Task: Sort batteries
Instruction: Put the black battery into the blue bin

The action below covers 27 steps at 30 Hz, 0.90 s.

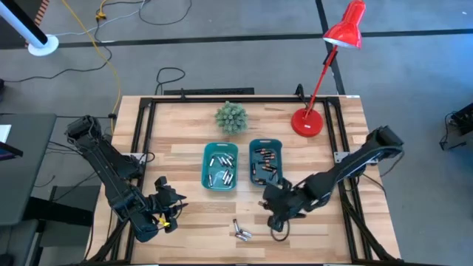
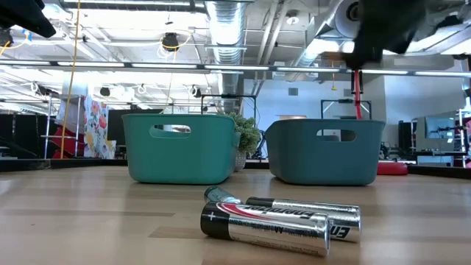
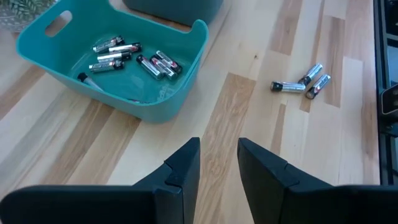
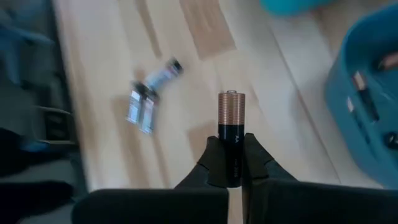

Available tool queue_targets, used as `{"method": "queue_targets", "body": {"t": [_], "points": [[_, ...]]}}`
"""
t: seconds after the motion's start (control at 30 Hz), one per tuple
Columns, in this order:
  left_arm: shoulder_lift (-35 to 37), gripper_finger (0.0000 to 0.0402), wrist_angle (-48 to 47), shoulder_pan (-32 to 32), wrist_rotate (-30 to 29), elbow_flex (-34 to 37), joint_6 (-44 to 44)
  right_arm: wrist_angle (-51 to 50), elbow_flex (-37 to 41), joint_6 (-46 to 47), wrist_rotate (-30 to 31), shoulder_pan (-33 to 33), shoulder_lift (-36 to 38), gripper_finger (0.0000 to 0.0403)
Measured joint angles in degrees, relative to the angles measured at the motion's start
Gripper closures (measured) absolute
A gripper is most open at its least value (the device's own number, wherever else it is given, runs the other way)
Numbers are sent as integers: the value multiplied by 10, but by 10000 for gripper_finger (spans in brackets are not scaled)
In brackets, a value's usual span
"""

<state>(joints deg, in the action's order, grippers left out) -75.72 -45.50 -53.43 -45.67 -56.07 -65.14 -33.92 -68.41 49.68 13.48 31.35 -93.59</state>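
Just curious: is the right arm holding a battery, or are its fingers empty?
Holding one: the right gripper pinches a copper-topped black AA battery between its fingers.

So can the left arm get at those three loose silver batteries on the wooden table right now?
Probably yes. The left claw hangs partly open and empty, with bare wooden table between it and the three loose silver batteries. The right claw, shut on a copper-topped black battery, is lifted off them.
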Motion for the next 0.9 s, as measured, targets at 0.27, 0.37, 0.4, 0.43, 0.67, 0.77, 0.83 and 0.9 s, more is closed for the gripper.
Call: {"method": "queue_targets", "body": {"t": [0.27, 0.37, 0.4, 0.43, 0.67, 0.77, 0.83, 0.9], "points": [[0, 300, 0, 9, 1, 0, -7, -12, -2, 27, 106, -35, 98, 398], [0, 300, 0, 19, 2, 0, -7, -33, -2, 27, 106, -85, 109, 398], [0, 300, 0, 22, 4, 0, -7, -38, -2, 27, 102, -104, 110, 398], [0, 300, 0, 26, 6, 0, -9, -44, -2, 24, 93, -125, 108, 398], [0, 300, 0, 52, 37, 0, -4, -81, -2, -28, -48, -252, 31, 398], [0, 300, 0, 59, 38, 0, 10, -103, -2, -49, -88, -287, -10, 398], [0, 300, -1, 64, 38, 0, 10, -111, -2, -57, -100, -302, -34, 398], [0, 300, 0, 68, 38, 0, 9, -116, -2, -61, -112, -314, -53, 395]]}}
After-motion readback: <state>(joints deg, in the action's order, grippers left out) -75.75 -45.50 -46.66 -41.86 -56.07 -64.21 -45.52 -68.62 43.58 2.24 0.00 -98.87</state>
